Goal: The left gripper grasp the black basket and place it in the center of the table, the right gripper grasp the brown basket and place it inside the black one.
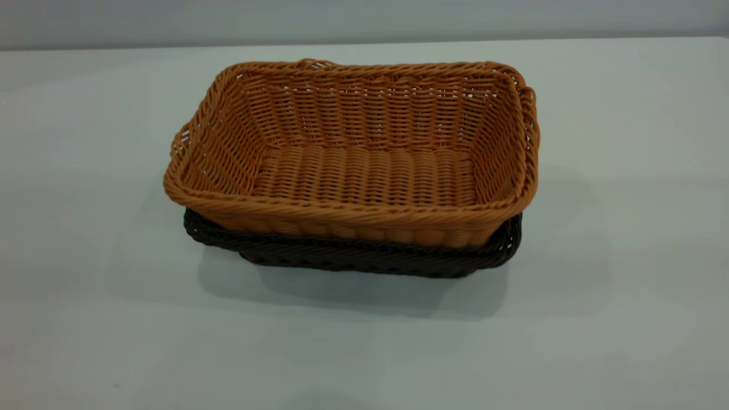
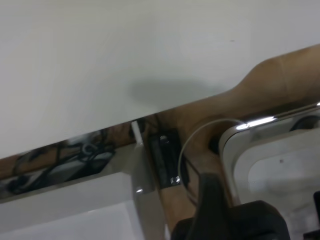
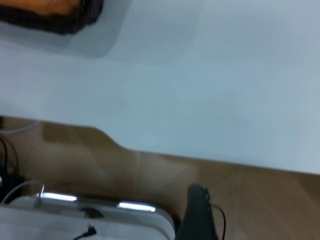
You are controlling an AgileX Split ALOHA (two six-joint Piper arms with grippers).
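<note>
The brown basket [image 1: 364, 165] sits nested inside the black basket [image 1: 364, 256] in the middle of the table [image 1: 626, 228]. Only the black basket's rim and lower wall show under it. The brown basket sits slightly skewed and raised at its left end. Neither gripper is in the exterior view. In the left wrist view a dark part of the left gripper [image 2: 235, 220] shows past the table's edge, far from the baskets. In the right wrist view a dark part of the right gripper [image 3: 197, 215] hangs over the floor, with a corner of the black basket [image 3: 60, 22] far off.
The table's edge [image 3: 165, 155] borders a brown floor [image 3: 260, 200]. A white device with cables [image 2: 270, 160] stands on the floor below the left arm. A similar white unit [image 3: 75, 220] stands below the right arm.
</note>
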